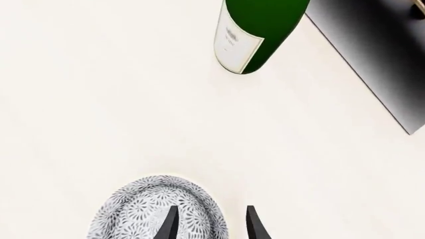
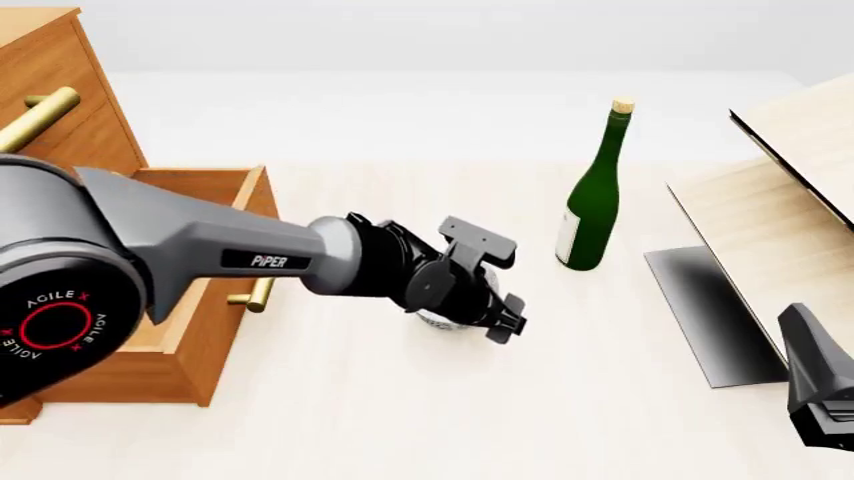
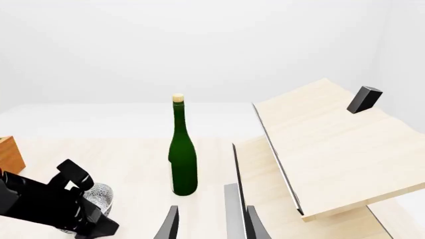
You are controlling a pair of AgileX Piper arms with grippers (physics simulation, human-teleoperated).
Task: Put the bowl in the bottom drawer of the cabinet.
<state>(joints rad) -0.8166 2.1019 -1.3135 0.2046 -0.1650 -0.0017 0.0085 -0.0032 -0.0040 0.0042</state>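
Note:
The small speckled bowl (image 1: 146, 209) stands on the table, and my left gripper (image 1: 211, 226) is open right over its edge. One finger (image 1: 169, 224) shows over the bowl and the other (image 1: 256, 224) outside it. From the front, the left gripper (image 2: 497, 318) hides most of the bowl (image 2: 433, 320). The orange-brown cabinet (image 2: 60, 90) stands at the far left, its bottom drawer (image 2: 224, 340) pulled out with the brass handle (image 2: 254, 295) facing the bowl. My right gripper (image 3: 211, 224) is open and holds nothing, low at the right (image 2: 817, 385).
A tall green bottle (image 2: 594, 200) stands upright just beyond and to the right of the bowl. A pale wood-and-black unit (image 2: 774, 210) fills the right side, with a dark panel (image 2: 701, 310) lying on the table by it.

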